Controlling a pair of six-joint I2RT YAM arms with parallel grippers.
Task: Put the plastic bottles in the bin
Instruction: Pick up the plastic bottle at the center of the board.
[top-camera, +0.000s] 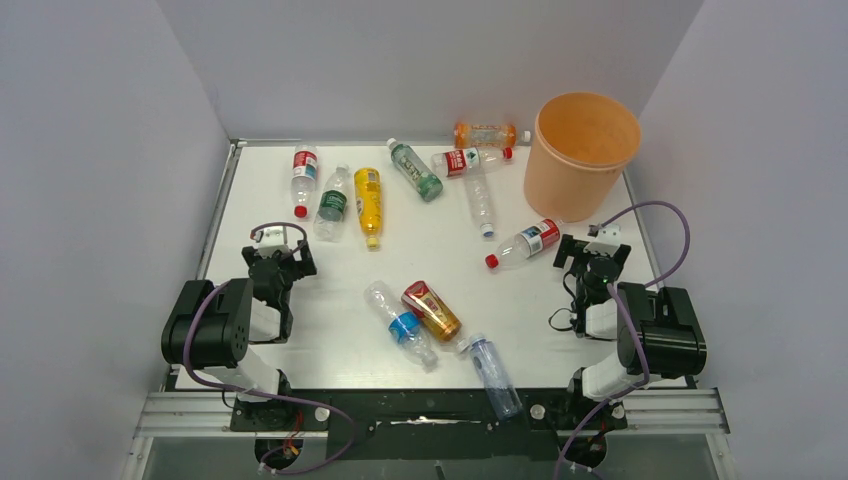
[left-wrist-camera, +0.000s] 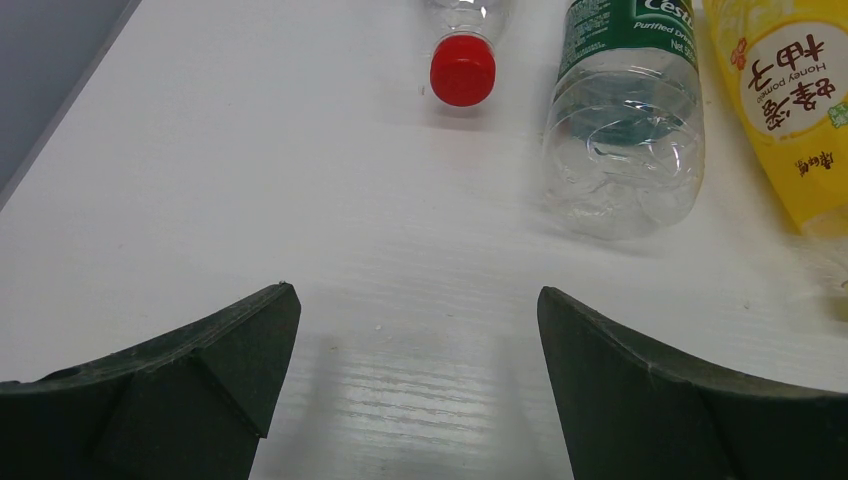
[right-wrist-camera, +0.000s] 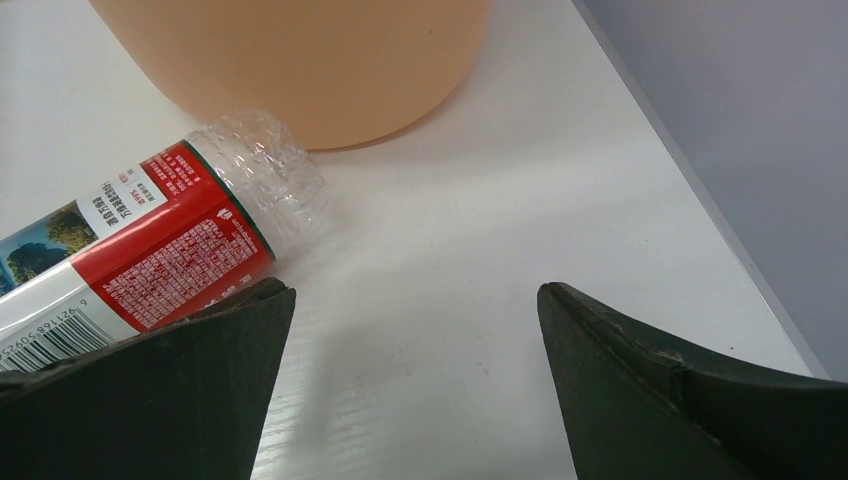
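Note:
Several plastic bottles lie on the white table (top-camera: 300, 345). The peach-orange bin (top-camera: 581, 150) stands upright at the far right. My left gripper (top-camera: 283, 250) is open over bare table; ahead of it lie a red-capped clear bottle (left-wrist-camera: 463, 60), a green-label bottle (left-wrist-camera: 625, 120) and a yellow bottle (left-wrist-camera: 790, 110). My right gripper (top-camera: 590, 250) is open too, with nothing between its fingers. A red-label bottle (right-wrist-camera: 150, 240) lies just beyond its left finger, its base near the bin's wall (right-wrist-camera: 300, 60).
An orange bottle (top-camera: 488, 134) lies at the back wall beside the bin. A blue-label bottle (top-camera: 400, 325), a red-gold bottle (top-camera: 432, 310) and a clear bottle (top-camera: 492, 372) lie near the front edge between the arm bases. Grey walls close in the sides.

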